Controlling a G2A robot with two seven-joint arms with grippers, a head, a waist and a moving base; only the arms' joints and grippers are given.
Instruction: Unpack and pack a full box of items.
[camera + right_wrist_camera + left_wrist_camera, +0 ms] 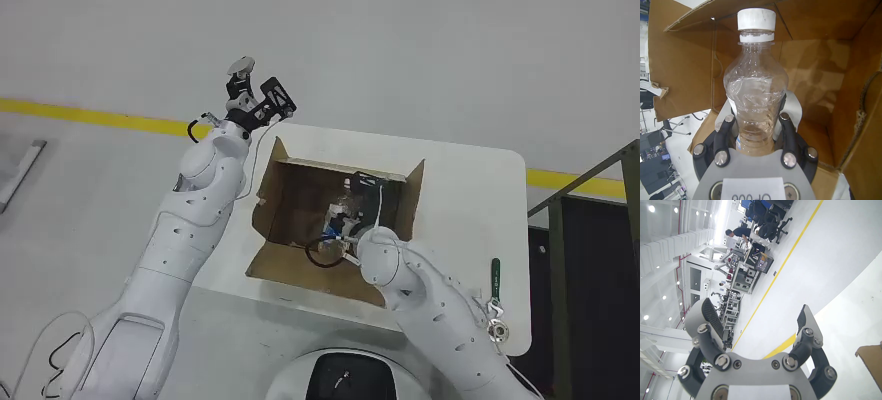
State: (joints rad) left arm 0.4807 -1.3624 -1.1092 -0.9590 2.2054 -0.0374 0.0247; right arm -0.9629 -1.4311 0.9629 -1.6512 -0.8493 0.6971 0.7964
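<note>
1. Right wrist view: a clear plastic bottle (755, 91) with a white cap was down inside the open cardboard box (819, 75). Its cap pointed away from the wrist, toward the inner walls.
2. The right claw (757, 115) was closed round the bottle's lower body, one finger pressing each side. Whether the bottle touched the box floor could not be told.
3. Top view: the box stood on the white counter (470, 180), flaps splayed outward.
4. The left claw (755, 313) was spread wide with nothing in it, raised out past the counter's far edge, apart from the box.
5. A green-handled tool (494, 272) lay near the counter's right edge, well apart from the box.
6. Judgement: the step in hand was moving the bottle through the box mouth, but lifting out and setting in could not be told apart. Bare cardboard round it suggested the last item out or the first back in. Either next move calls for a firm grip and a path that misses the flaps.
</note>
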